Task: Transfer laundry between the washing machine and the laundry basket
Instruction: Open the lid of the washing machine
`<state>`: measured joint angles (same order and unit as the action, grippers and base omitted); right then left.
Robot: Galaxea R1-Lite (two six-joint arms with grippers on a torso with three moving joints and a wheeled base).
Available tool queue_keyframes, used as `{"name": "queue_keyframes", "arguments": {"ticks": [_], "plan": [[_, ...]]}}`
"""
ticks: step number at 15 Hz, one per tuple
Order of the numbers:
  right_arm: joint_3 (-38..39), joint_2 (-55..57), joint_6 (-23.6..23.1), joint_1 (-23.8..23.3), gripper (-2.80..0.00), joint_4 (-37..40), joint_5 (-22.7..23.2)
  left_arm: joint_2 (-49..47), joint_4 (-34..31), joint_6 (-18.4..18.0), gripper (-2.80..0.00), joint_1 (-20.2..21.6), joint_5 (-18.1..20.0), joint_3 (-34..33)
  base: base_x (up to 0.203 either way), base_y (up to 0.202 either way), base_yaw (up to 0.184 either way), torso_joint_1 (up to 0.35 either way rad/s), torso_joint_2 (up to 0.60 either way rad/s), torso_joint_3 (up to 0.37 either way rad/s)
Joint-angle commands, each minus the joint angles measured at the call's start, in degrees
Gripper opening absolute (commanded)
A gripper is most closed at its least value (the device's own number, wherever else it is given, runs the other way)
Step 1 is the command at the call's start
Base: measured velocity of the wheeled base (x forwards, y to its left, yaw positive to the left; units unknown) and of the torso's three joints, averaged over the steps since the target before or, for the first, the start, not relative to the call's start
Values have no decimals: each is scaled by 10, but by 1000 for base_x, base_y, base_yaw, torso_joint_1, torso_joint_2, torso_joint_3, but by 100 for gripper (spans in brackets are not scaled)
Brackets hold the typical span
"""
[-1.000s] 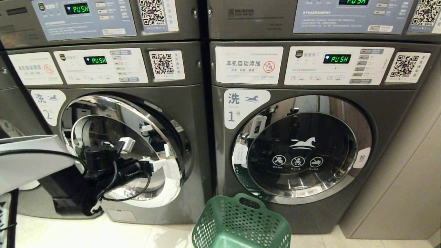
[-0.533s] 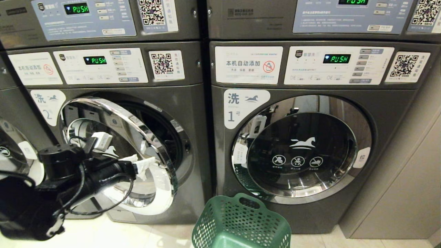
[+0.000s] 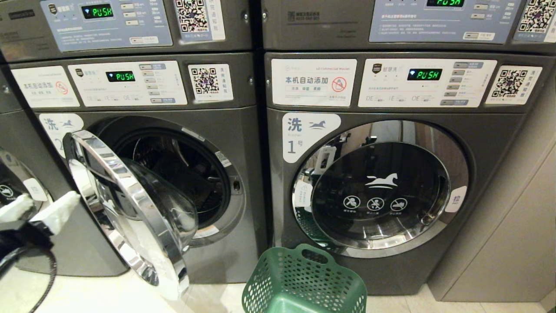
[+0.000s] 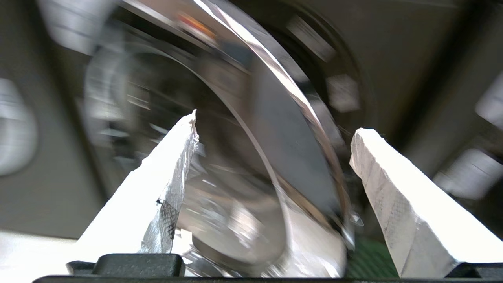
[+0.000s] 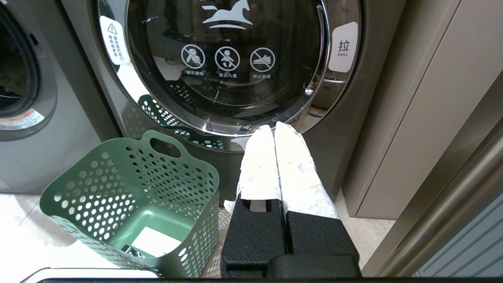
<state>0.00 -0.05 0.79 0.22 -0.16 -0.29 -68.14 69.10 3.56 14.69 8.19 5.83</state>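
The washing machine (image 3: 247, 130) marked 2 stands on the left with its chrome-rimmed door (image 3: 130, 208) swung out towards me. Its drum (image 3: 182, 174) is dark, and I cannot make out laundry in it. My left gripper (image 3: 52, 198) is at the far left edge, left of the door and apart from it, open and empty. In the left wrist view the door (image 4: 298, 129) shows blurred beyond the spread gripper (image 4: 275, 125). The green laundry basket (image 3: 304, 282) stands on the floor between the machines, with only a white label inside (image 5: 129, 184). My right gripper (image 5: 274, 127) is parked shut beside it.
The washing machine marked 1 (image 3: 491, 143) on the right has its door (image 5: 224, 59) shut. More machines are stacked above. A beige cabinet wall (image 3: 521, 226) borders the right side. The open door juts over the floor left of the basket.
The left machine's door has swung from nearly shut to wide open. My left arm has drawn back from the door front to the far left edge. The right arm has kept still.
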Motion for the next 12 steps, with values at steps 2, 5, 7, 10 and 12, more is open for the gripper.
{"name": "queue_keyframes", "arguments": {"ticks": [2,5,7,10,12], "plan": [[0,0,0,0,-280,0,0,161,4,-58,0,56,-38,15,0,0,0,0,0,0],[0,0,0,0,-280,0,0,148,7,-112,0,60,-13,157,0,0,0,0,0,0],[0,0,0,0,-280,0,0,104,5,-139,0,46,2,187,0,0,0,0,0,0],[0,0,0,0,-280,0,0,89,3,-144,0,45,-2,130,0,0,0,0,0,0],[0,0,0,0,-280,0,-1,75,2,-143,0,47,-34,46,0,0,0,0,0,0]]}}
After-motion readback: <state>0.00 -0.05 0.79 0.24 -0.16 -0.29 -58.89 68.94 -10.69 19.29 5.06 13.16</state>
